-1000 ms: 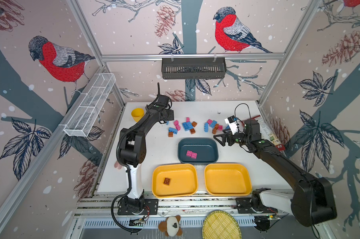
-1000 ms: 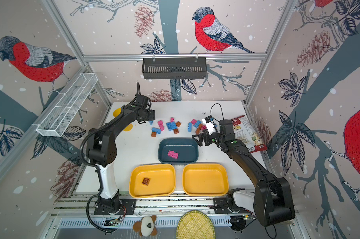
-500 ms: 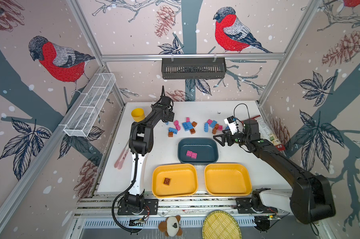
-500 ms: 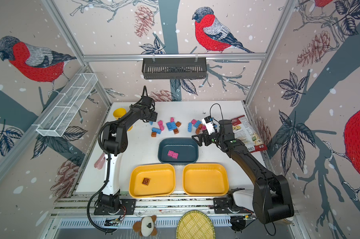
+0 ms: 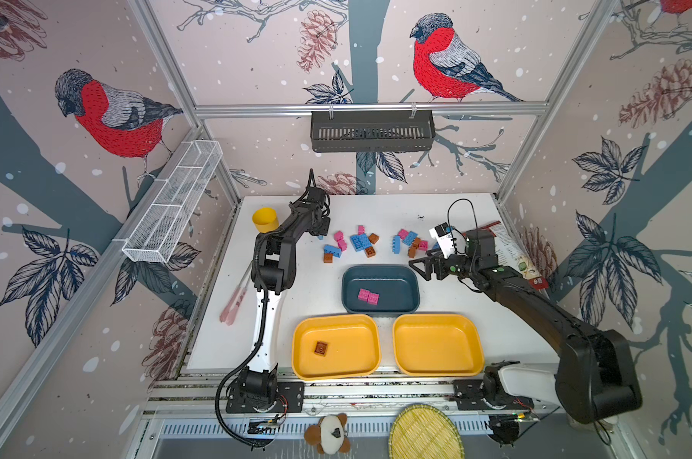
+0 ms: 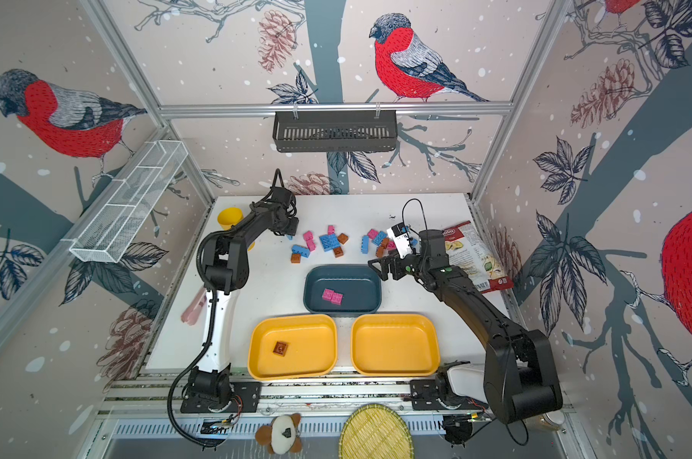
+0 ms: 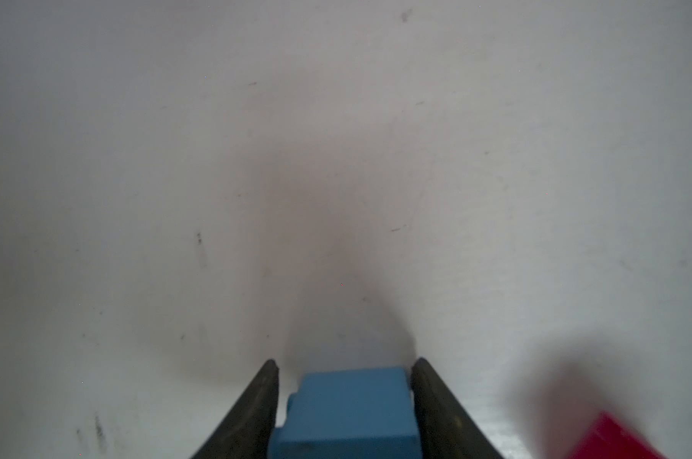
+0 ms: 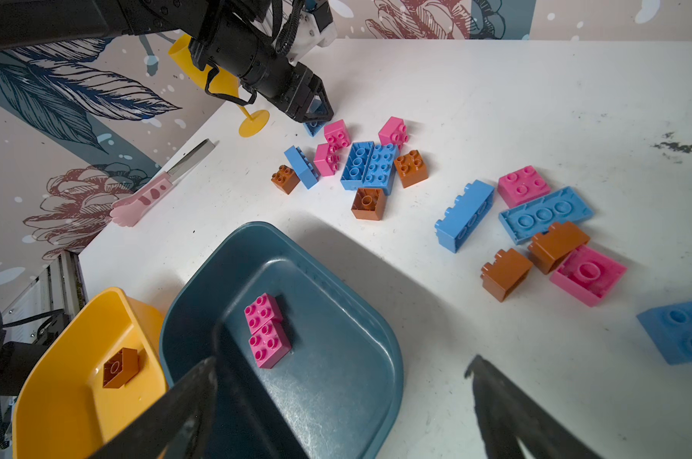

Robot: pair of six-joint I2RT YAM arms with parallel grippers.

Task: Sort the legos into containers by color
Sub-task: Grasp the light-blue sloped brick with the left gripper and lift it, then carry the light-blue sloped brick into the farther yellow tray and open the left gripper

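**Two pink bricks (image 5: 368, 296) in the teal tray (image 5: 380, 269)**

Beyond the tray's far left corner, the left gripper (image 7: 346, 360) is closing its jaws around a blue brick (image 7: 348, 413) sitting on the table (image 7: 336, 159). The right gripper (image 5: 419, 268) hangs wide open and empty at the tray's far right corner. Loose bricks (image 5: 360, 241) lie scattered just beyond the tray. One brown brick (image 5: 320, 348) sits in the yellow tray (image 5: 336, 318) at its near left.
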